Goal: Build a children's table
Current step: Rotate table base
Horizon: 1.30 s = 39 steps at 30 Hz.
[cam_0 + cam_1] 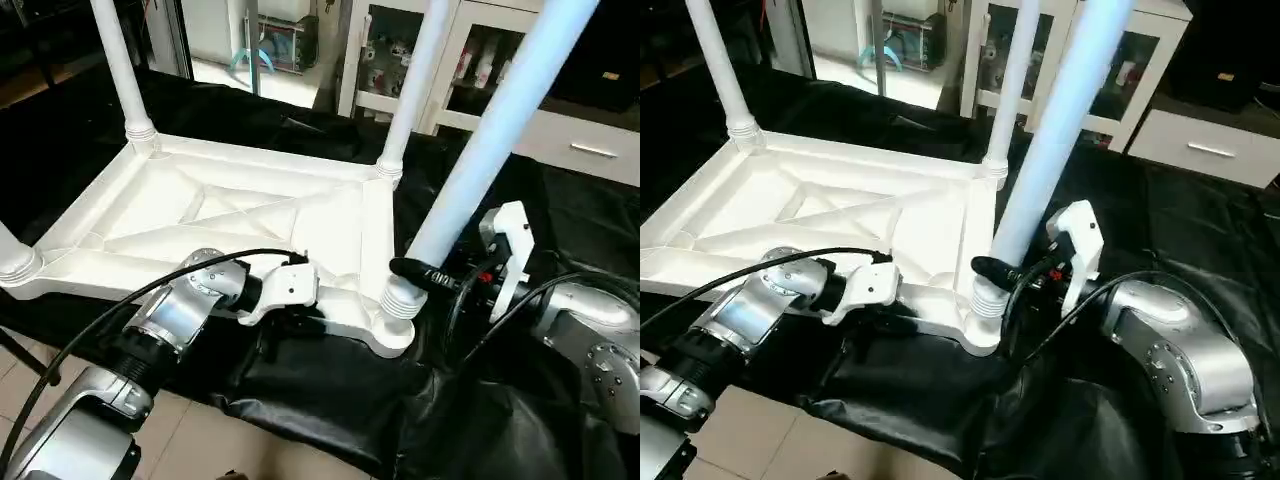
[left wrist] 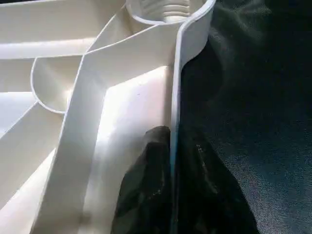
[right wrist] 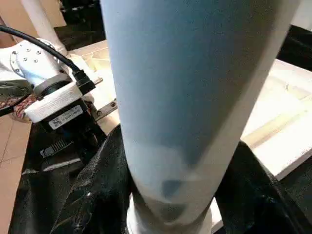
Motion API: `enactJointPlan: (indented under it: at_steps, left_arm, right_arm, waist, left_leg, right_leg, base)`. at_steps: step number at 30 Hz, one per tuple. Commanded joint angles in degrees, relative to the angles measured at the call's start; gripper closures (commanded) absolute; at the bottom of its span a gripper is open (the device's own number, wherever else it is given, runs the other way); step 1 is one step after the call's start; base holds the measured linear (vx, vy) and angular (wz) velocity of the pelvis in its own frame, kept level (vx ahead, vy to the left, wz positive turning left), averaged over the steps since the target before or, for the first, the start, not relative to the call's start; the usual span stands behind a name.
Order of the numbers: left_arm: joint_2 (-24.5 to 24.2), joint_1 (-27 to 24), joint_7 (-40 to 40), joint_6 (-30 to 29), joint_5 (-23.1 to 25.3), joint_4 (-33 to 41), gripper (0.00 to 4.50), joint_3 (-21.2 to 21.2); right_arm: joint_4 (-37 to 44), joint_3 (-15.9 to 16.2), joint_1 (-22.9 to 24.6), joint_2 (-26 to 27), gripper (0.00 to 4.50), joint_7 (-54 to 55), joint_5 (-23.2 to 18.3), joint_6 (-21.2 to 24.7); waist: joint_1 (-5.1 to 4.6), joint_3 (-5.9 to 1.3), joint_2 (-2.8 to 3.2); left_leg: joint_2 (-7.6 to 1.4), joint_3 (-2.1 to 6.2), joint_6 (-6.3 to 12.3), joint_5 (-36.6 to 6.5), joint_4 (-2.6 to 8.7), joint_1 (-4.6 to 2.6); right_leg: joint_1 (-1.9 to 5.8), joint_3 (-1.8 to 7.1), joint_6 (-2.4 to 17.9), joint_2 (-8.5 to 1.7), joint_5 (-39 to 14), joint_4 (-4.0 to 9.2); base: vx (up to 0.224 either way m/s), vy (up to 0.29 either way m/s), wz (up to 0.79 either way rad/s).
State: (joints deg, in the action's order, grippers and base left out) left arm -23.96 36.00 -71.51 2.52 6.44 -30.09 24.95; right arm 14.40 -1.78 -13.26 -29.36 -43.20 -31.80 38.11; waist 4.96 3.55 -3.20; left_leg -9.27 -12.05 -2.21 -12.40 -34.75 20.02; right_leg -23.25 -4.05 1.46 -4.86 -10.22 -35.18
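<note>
We see left gripper pinching tabletop rim; right gripper clamps leg; gripper label unreadable.

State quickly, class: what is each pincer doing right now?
Left pincer: closed on the tabletop's side rim, one finger each side.
Right pincer: closed around the leg standing in the near corner socket.

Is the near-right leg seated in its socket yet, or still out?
In but tilted: the leg has its ribbed end in the corner socket, with ribs still showing above the rim.
</note>
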Motion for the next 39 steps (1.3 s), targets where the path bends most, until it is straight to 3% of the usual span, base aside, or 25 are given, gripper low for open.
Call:
enactJointPlan:
  at_steps: [1, 6, 10, 15, 22, 39]
  left_arm:
    - [-0.43, -0.77, -0.24, -0.87, 0.72, -0.09, 4.37, 1.05]
    - [0.28, -0.84, 0.65, 0.16, 0.37, -0.44, 4.50, 0.59]
    - [0.82, -0.86, 0.08, -0.13, 0.06, -0.34, 4.50, 0.63]
    - [1.02, -0.49, -0.40, 0.17, 0.20, -0.51, 4.50, 0.82]
    - [0.74, -0.53, -0.87, 0.99, 0.53, -0.63, 4.50, 1.13]
    - [0.54, -0.99, -0.74, 1.01, 0.73, 0.06, 4.50, 1.17]
  right_arm:
    - [-0.62, -0.15, -1.24, -0.60, 2.64, -0.66, -0.15, 0.35]
    - [-0.46, 0.33, -0.96, -0.97, 2.64, -1.94, -1.09, 1.08]
    - [-0.14, 0.71, -0.47, -1.68, 2.64, -1.72, -0.72, 1.86]
    - [-0.34, 2.01, -0.61, -2.75, 2.64, -1.31, 0.38, 3.94]
    - [-1.42, 3.31, -1.17, -3.10, 2.64, -0.98, 0.81, 6.33]
    - [-6.63, 6.77, -4.69, -0.69, 2.64, -0.40, 3.65, 4.71]
  waist:
    - [0.11, -3.87, -0.32]
    - [0.01, -3.97, -0.32]
    - [0.12, -3.87, -0.33]
    - [0.11, -3.78, -0.10]
    - [0.03, -3.67, -0.24]
    - [-0.23, -3.35, -0.45]
  left_leg:
    - [-4.45, 2.30, 1.03, -6.19, 4.31, -0.49]
    - [-4.43, 2.20, 2.02, -4.63, 4.16, -0.44]
    - [-4.44, 2.25, 1.54, -5.79, 4.22, -0.43]
    - [-4.40, 2.23, 1.72, -5.06, 4.21, -0.48]
    - [-4.40, 2.24, 1.52, -5.89, 4.24, -0.49]
    - [-4.39, 2.27, 0.94, -6.88, 4.38, -0.47]
  right_leg:
    - [2.74, 3.45, 10.49, -4.97, -11.43, 3.81]
    - [2.84, 3.43, 11.67, -4.91, -8.20, 3.44]
    - [2.89, 3.43, 11.11, -5.00, -10.86, 3.76]
    - [2.76, 3.46, 11.23, -4.88, -9.51, 3.64]
    - [2.78, 3.48, 11.17, -4.85, -10.37, 3.82]
    - [2.61, 3.48, 10.65, -5.00, -13.09, 4.10]
  base:
    - [0.000, 0.000, 0.00]
    - [0.000, 0.000, 0.00]
    - [0.000, 0.000, 0.00]
    - [0.000, 0.000, 0.00]
    - [0.000, 0.000, 0.00]
    - [0.000, 0.000, 0.00]
